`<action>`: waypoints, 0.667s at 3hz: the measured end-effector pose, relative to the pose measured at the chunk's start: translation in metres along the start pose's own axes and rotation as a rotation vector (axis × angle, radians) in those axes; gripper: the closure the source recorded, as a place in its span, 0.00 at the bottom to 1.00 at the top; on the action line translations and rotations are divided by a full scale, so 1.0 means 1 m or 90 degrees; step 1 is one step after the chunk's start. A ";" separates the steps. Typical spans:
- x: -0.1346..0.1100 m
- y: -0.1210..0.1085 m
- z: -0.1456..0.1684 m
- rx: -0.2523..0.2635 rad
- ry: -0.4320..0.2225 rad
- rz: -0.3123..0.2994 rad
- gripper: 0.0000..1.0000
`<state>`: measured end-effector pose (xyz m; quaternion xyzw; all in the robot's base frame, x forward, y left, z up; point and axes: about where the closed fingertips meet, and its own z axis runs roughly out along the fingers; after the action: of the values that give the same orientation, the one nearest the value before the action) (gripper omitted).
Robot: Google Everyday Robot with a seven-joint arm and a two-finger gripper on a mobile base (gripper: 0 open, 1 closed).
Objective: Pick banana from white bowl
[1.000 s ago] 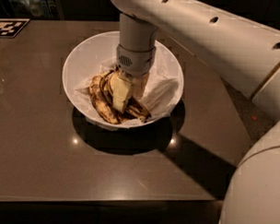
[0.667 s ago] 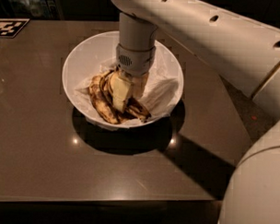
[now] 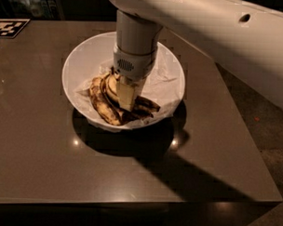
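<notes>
The arm has moved slightly: pincer down on banana in white bowl; its grip cannot be told.

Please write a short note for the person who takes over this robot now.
Gripper: lowered into the large round glossy white bowl, at the brown-spotted overripe banana; grip not confirmed.
Bowl stands on the dark brown table; banana lies inside it on crumpled white paper.
Done: reach. Left: secure the grasp, lift banana out.
</notes>
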<state>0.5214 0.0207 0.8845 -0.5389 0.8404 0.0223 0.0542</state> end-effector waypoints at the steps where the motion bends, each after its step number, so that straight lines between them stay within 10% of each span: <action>1: 0.003 0.017 -0.014 0.005 -0.021 -0.045 1.00; 2: 0.004 0.029 -0.023 0.002 -0.038 -0.088 1.00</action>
<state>0.4923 0.0273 0.9063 -0.5943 0.7994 0.0330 0.0813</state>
